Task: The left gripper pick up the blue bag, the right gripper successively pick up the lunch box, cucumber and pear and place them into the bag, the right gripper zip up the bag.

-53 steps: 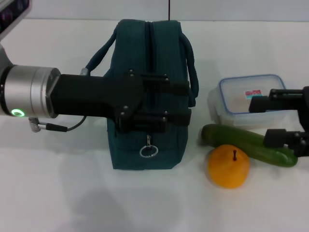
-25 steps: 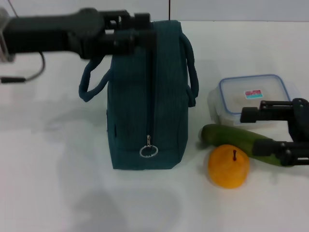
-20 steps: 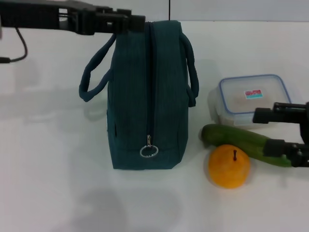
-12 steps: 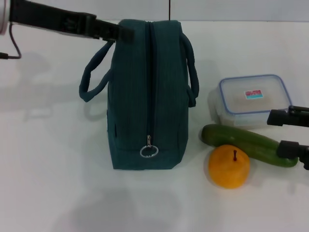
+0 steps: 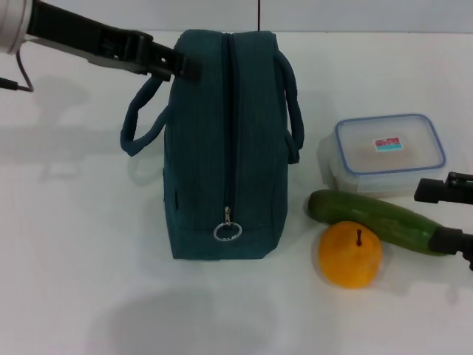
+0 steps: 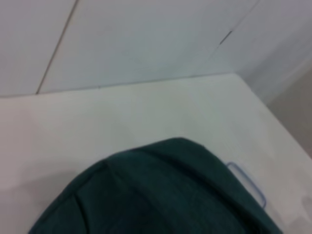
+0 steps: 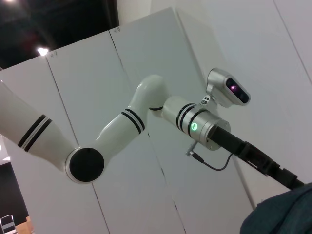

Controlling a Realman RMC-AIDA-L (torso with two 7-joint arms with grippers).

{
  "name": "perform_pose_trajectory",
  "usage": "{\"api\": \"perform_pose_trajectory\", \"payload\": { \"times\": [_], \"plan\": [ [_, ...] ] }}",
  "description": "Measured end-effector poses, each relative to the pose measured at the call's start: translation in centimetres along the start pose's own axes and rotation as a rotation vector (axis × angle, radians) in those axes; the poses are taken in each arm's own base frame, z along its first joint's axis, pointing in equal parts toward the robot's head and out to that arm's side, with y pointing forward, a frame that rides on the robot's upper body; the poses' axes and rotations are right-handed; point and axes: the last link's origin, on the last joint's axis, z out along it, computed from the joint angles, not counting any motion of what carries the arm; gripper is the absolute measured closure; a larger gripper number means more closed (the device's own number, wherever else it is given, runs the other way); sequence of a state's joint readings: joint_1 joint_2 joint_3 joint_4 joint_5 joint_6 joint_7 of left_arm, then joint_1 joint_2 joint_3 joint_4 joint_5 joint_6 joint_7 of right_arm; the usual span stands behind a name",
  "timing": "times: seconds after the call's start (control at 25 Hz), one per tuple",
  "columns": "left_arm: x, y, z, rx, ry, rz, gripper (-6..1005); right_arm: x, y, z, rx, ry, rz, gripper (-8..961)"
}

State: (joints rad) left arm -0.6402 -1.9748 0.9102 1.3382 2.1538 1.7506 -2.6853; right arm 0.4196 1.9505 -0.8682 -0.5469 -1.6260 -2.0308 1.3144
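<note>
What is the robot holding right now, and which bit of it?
Hard to tell. The left tool is at the blue bag, near the top of its handle; a grip isn't visible. The right tool holds nothing.

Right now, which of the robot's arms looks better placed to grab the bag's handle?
The left. The left gripper is right at the blue bag, by its near handle. The right gripper sits far off beside the cucumber and lunch box.

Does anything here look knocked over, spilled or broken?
Nothing stands out. The blue bag stands upright and zipped shut. The lunch box, cucumber and pear lie intact beside it. The left hand is at the bag's far top corner; the right hand is near the cucumber's end.
</note>
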Motion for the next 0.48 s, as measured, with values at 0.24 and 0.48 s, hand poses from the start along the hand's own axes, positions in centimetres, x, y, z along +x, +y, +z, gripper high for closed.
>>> {"api": "perform_pose_trajectory", "payload": {
  "times": [0.24,0.48],
  "plan": [
    [-0.1,-0.2,1.0,0.012,-0.041,-0.015,365,0.2,0.1,0.0,0.002,-0.004,-0.006,318],
    [0.4,-0.4,1.8,0.039,-0.058,-0.011,391,0.5,0.3,0.0,0.008,-0.006,-0.006,318]
  ]
}}
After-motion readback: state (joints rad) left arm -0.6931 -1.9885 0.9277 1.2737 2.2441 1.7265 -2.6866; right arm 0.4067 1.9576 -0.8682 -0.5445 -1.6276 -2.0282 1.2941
